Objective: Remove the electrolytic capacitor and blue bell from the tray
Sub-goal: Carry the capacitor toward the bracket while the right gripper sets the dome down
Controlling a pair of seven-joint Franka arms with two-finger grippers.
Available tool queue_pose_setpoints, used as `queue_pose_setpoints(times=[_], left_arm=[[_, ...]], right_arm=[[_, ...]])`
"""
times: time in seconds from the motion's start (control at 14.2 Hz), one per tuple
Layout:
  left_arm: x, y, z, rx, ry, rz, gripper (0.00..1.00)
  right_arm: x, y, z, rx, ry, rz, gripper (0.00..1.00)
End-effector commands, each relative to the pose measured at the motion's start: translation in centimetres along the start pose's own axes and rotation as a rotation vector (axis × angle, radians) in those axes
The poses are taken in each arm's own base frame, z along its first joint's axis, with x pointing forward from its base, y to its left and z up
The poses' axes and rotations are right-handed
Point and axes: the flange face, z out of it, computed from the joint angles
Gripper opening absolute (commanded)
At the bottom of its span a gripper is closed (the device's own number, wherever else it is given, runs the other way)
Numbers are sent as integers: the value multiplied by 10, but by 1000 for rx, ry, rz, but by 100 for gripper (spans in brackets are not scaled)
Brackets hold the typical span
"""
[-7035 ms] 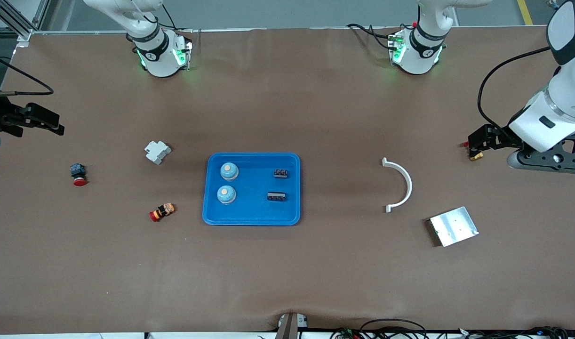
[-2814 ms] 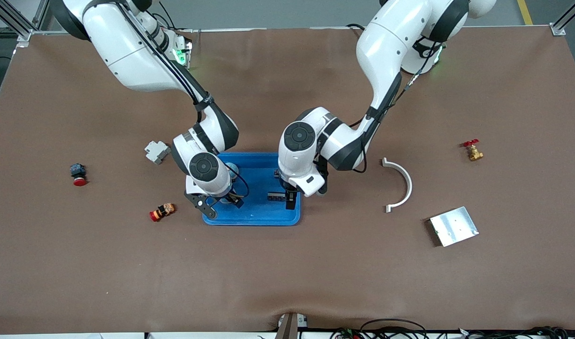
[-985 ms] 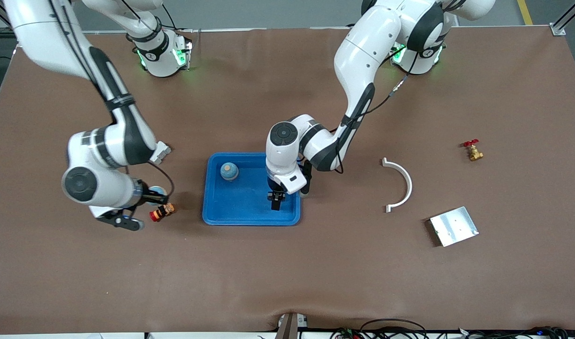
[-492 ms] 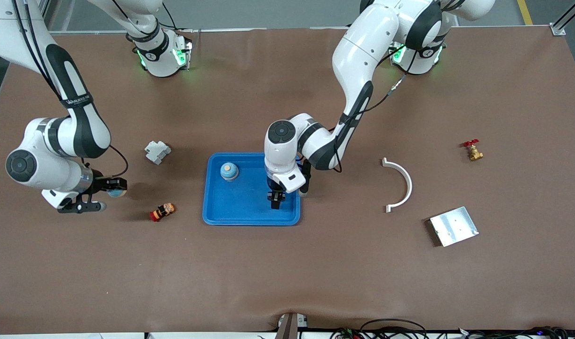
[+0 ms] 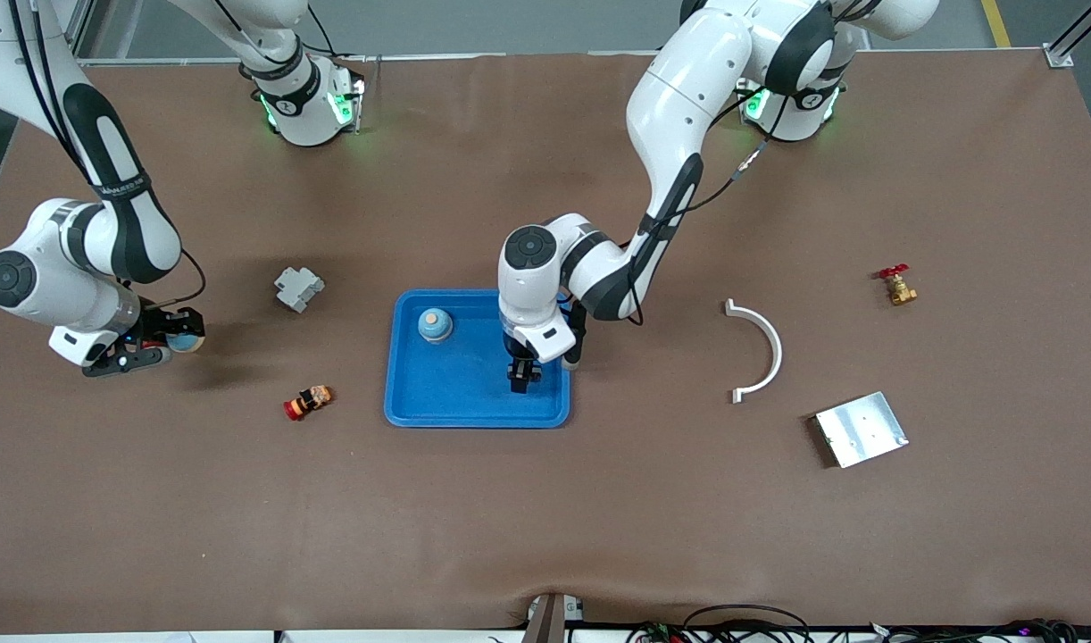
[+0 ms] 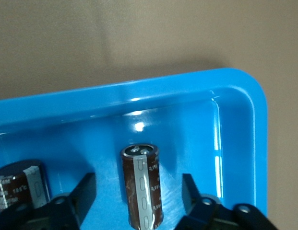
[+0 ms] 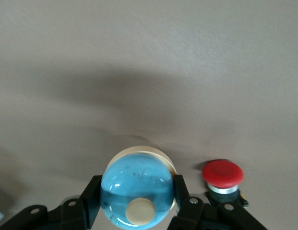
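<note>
We see the right hand clamped on a blue bell above bare tabletop toward the right arm's end, a red push button just beside it. The left hand sits low in the blue tray, its fingers apart on either side of a capacitor lying on its side near the tray's corner wall. A second bell stays in the tray, with open tabletop all around.
</note>
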Motion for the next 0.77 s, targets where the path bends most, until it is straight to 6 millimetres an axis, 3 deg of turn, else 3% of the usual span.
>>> queue_pose_setpoints(times=[0.0,0.14,0.21,0.28,0.35,0.42,0.7], left_arm=[[-3,3,1,-34,4,-12,1],[-4,2,1,-35,5,-5,0],[-4,3,0,-37,6,0,0],[-4,3,-2,-37,7,2,0],[-4,4,-6,-36,9,3,0],[-4,4,-9,-24,17,5,0],[-4,10,-44,38,51,133,0]], right_arm=[[-5,-3,1,1,13,-19,29],[-3,-4,6,5,13,-13,32],[-3,-6,9,12,14,-4,41],[-1,-9,14,19,8,-7,61],[0,-13,18,22,2,-14,91],[1,-14,24,26,-1,-12,100],[8,-17,17,22,3,-22,100]])
